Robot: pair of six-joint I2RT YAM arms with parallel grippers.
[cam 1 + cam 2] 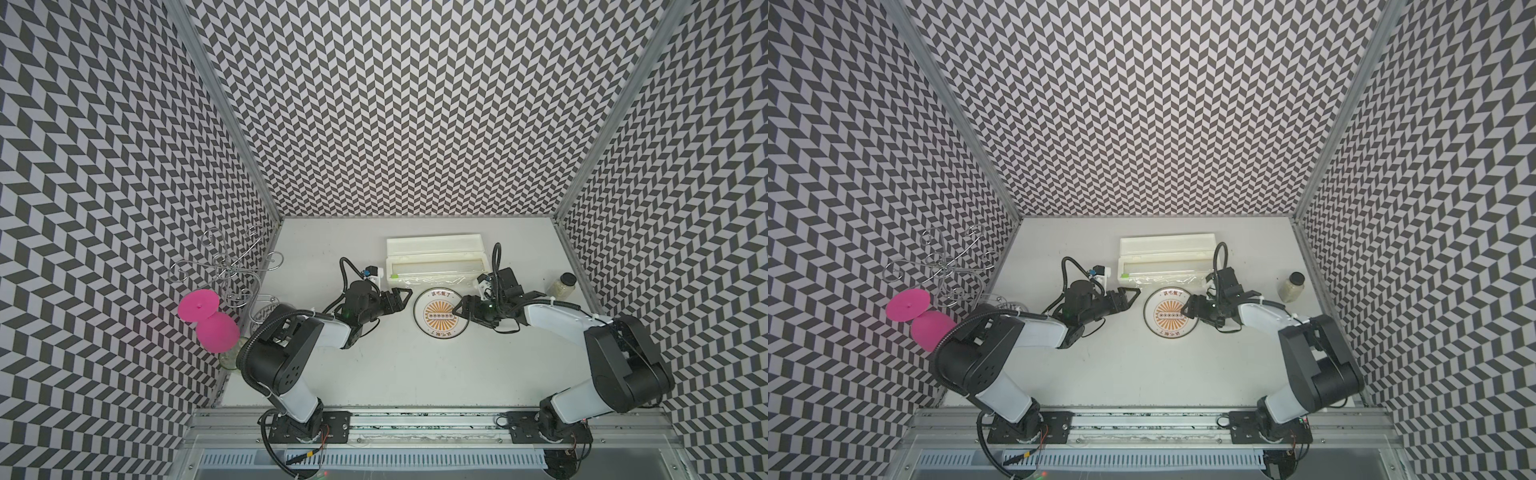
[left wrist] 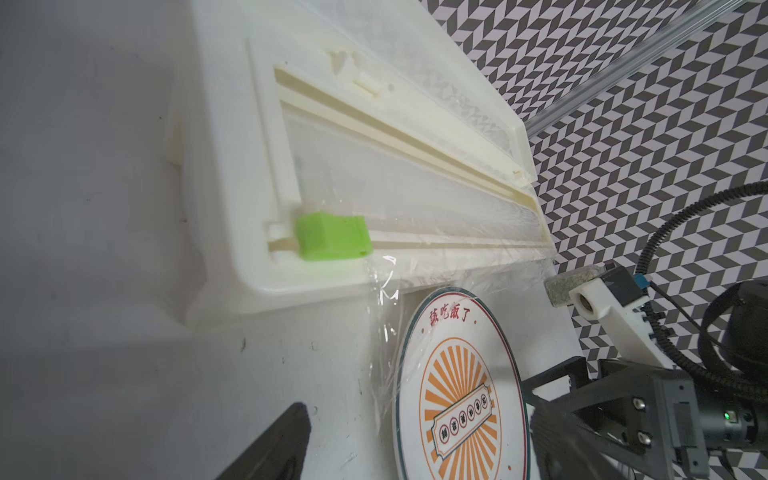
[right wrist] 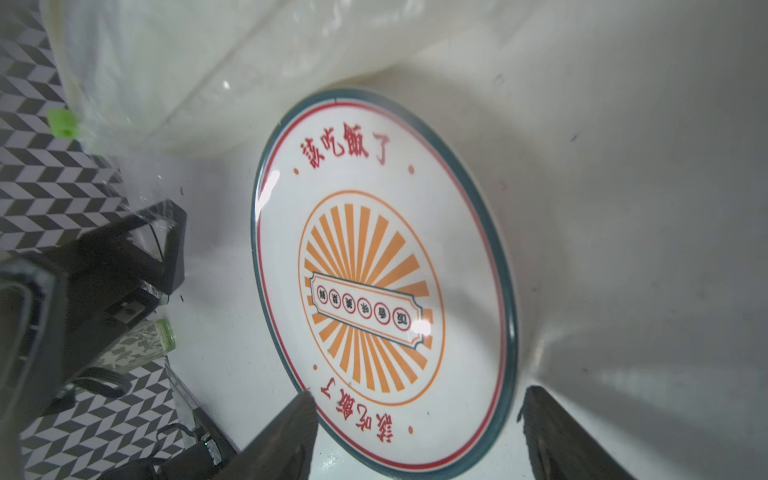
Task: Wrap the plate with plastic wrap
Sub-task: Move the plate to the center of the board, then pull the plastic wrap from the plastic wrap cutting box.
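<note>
Fingers of the right gripper fill the near edge of the right wrist view. They stand well apart above the rim of the plate and grip nothing. The left gripper sits just beside the plate's opposite edge, its jaws also spread and holding nothing.

Between the two, the plate lies flat on the white table, sunburst side up. A sheet of plastic wrap runs from the slot of the long cream box just behind the plate and laps over the plate's far rim; how far across it reaches cannot be told. The box stands with its lid raised and film showing inside, and its green tab sits at the track's end nearer the left arm. Well off by the right wall, a dark-lidded jar holds something pale and grainy.
</note>
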